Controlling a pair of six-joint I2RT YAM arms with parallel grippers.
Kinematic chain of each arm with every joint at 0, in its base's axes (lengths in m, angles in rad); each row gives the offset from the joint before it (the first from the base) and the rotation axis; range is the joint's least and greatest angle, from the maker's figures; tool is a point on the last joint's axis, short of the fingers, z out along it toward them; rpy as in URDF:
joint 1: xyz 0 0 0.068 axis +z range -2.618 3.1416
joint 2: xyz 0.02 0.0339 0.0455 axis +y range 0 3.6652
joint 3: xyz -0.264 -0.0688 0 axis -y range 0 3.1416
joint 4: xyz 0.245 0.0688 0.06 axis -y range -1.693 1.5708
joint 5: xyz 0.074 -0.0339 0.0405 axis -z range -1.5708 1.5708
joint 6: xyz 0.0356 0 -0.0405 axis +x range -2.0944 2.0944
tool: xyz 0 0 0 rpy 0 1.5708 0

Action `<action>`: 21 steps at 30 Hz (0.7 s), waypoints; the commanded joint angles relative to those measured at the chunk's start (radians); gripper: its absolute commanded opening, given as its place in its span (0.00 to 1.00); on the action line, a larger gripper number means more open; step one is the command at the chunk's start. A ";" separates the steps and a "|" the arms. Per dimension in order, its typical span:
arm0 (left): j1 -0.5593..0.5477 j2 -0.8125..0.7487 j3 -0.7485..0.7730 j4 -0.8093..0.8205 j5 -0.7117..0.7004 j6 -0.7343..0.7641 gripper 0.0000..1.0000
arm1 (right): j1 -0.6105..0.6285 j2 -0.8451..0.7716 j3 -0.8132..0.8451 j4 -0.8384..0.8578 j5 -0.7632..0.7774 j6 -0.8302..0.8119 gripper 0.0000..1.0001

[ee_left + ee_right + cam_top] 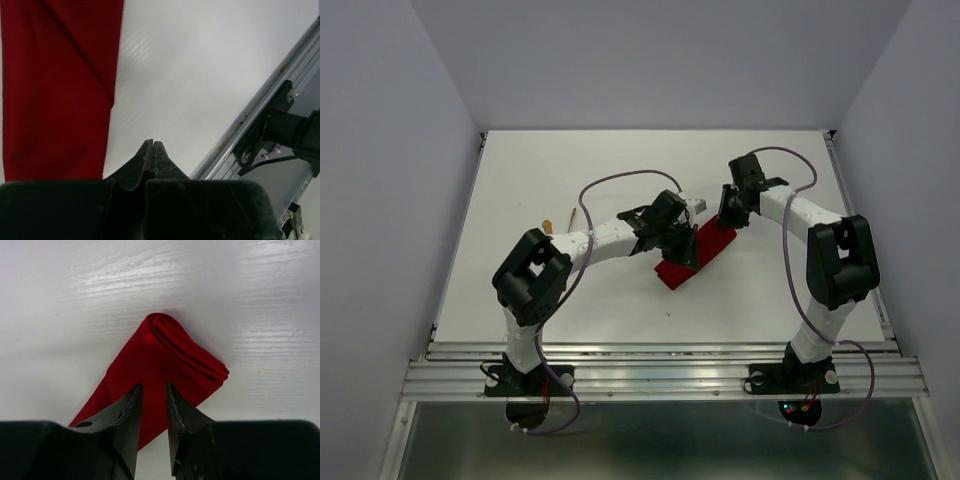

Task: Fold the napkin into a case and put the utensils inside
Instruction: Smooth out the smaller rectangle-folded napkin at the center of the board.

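Observation:
The red napkin [696,256] lies folded into a narrow strip, a case shape, slanted at the middle of the white table. In the right wrist view its layered folded end [175,347] lies under my right gripper [154,386], whose jaws stand open with nothing clamped. My right gripper [727,220] hovers at the strip's far end. My left gripper [682,250] hovers by the strip's near long edge; it is shut and empty [151,143], with the red cloth [55,90] to its left. Slim gold ends of the utensils [574,218] show beyond the left arm, partly hidden by it.
The table's front aluminium rail [660,355] runs along the near edge, also seen in the left wrist view as the rail [250,120] beside the right arm's base [295,135]. Grey walls close in the left, right and back sides.

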 commanded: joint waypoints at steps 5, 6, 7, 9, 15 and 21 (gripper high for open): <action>0.038 0.089 -0.059 0.043 -0.059 -0.016 0.00 | 0.000 0.036 -0.047 0.046 0.056 -0.002 0.30; 0.049 0.094 -0.066 0.049 -0.061 -0.012 0.00 | 0.000 0.035 -0.076 0.069 0.053 0.003 0.30; 0.054 0.097 -0.081 0.058 -0.062 -0.009 0.00 | 0.000 0.033 -0.089 0.079 0.056 0.014 0.29; 0.070 0.097 -0.098 0.069 -0.061 -0.004 0.00 | 0.009 0.032 -0.123 0.102 0.060 0.029 0.29; 0.106 0.088 -0.147 0.072 -0.045 0.017 0.00 | 0.057 0.029 -0.171 0.129 0.063 0.071 0.28; 0.123 0.023 -0.167 0.058 -0.077 0.030 0.00 | 0.112 0.044 -0.119 0.112 0.060 0.081 0.28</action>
